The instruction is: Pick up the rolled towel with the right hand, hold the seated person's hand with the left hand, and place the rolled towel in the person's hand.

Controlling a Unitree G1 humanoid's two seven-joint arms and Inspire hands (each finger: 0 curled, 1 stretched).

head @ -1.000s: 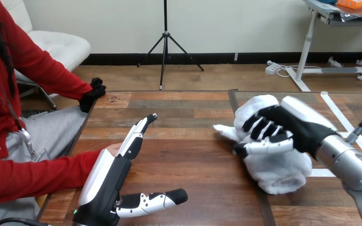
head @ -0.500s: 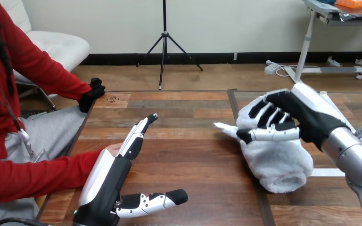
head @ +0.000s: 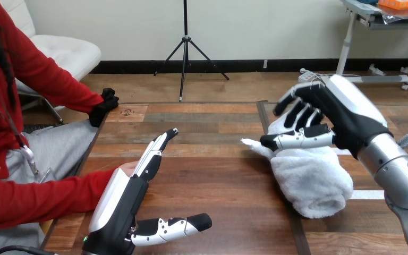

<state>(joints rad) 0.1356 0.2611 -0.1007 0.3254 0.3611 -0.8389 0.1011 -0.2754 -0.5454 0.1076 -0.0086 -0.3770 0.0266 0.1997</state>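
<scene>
- A plain cream wall [head: 255,26] closes the back of the room, with a black baseboard [head: 138,66] along its foot.
- The floor [head: 234,85] is brown wood plank.
- A black tripod stand [head: 185,48] stands on the floor before the wall, near the middle.
- A white padded chair [head: 69,53] sits at the upper left.
- A desk with white legs [head: 350,42] stands at the upper right; a white power strip [head: 311,76] lies on the floor beside it.
- The surface [head: 212,175] is of mixed brown planks, with white tape strips [head: 382,130] at its right.

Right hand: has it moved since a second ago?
Yes. The right hand has risen over the towel, toward the far edge of the table.
</scene>
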